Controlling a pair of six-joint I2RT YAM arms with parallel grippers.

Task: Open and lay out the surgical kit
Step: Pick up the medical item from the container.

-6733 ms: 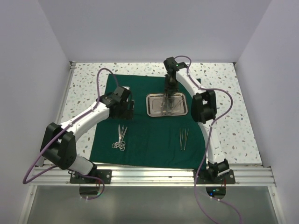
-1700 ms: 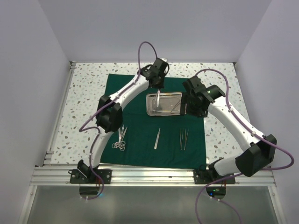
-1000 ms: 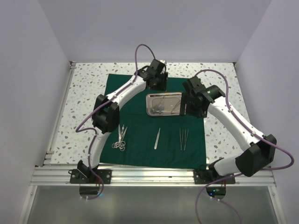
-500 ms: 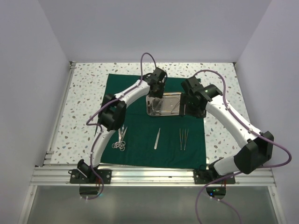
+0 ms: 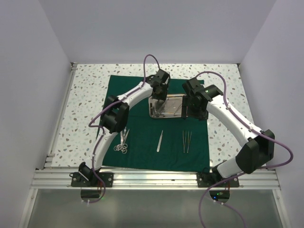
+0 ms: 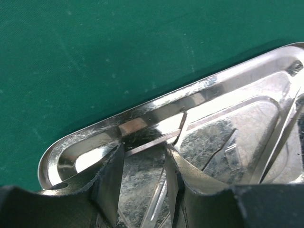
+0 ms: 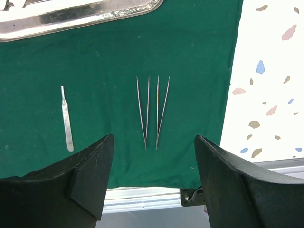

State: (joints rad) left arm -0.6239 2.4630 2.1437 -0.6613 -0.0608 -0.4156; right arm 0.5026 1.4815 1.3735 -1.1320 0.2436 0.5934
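The dark green drape (image 5: 142, 128) lies spread flat. The steel tray (image 5: 175, 112) stands on its far middle and still holds slender steel tools. My left gripper (image 5: 159, 96) is down inside the tray's left end. In the left wrist view (image 6: 143, 156) its fingers (image 6: 110, 180) stand a little apart, straddling a thin steel tool (image 6: 156, 197) on the tray floor (image 6: 223, 142). My right gripper (image 5: 196, 108) hovers open and empty by the tray's right edge. Scissors (image 5: 123, 142), a flat steel handle (image 5: 160, 141) and two tweezers (image 5: 187, 141) lie on the near drape.
The right wrist view shows my gripper (image 7: 153, 142) above the two tweezers (image 7: 152, 111), the flat handle (image 7: 67, 124), the tray rim (image 7: 71, 16), speckled tabletop (image 7: 266, 95) to the right and the aluminium front rail (image 7: 142, 197). Grey walls enclose the table.
The flat handle, absent at first, now lies on the drape. My left gripper reached to the tray and dropped into its left end. My right gripper drew back to the tray's right side.
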